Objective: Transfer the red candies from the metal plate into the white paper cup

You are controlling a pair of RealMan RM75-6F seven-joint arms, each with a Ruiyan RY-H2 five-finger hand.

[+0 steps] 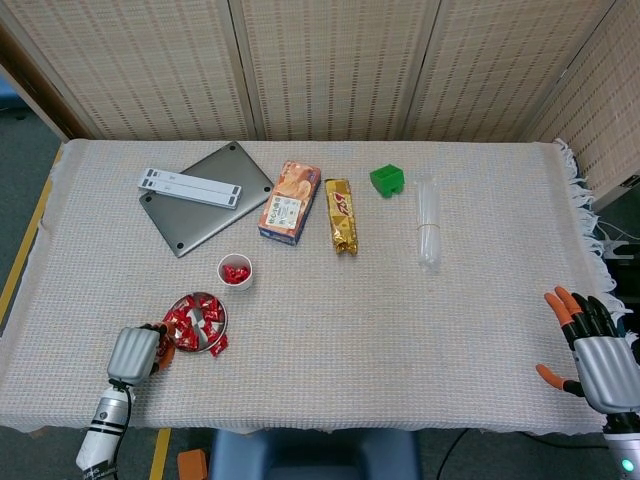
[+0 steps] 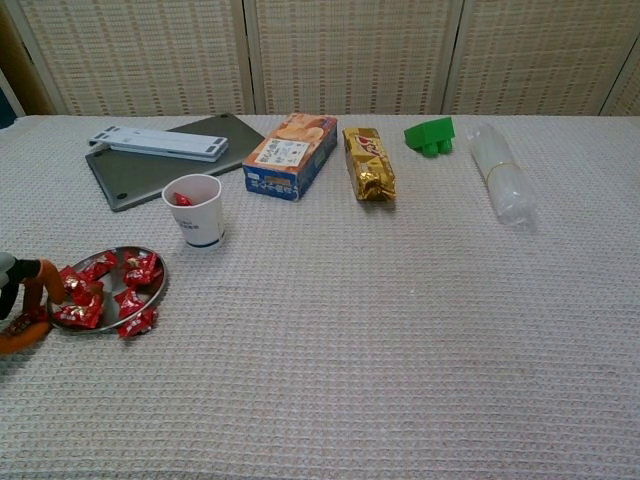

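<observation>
plainly, risk: the metal plate [image 1: 207, 303] is light and sits loose on the counter [image 1: 400, 320]; a sideways push from the left robot hand [image 1: 138, 352] would likely slide it or tip its near rim, scattering candies.
stray candy: one red candy [image 2: 136, 323] already lies off the plate's near edge on the cloth; more could follow if the rim is nudged.
cup risk: the white paper cup [image 2: 195, 209] stands upright just beyond the plate and looks easy to knock over on a low approach.
left robot hand: at the plate's left edge, fingers [image 2: 42, 279] curled in over the rim and touching the red candies [image 2: 80, 308] there; whether one is actually pinched i cannot tell, so a lift may come up empty.
right robot hand: [image 1: 590, 352] far off at the counter's right edge, fingers spread apart, holding nothing, touching nothing visible.
task things: most candies are on the plate; a few already show inside the cup.
bystanders: laptop [image 1: 205, 195], biscuit box [image 1: 290, 203], gold packet [image 1: 341, 216], all well apart.
</observation>
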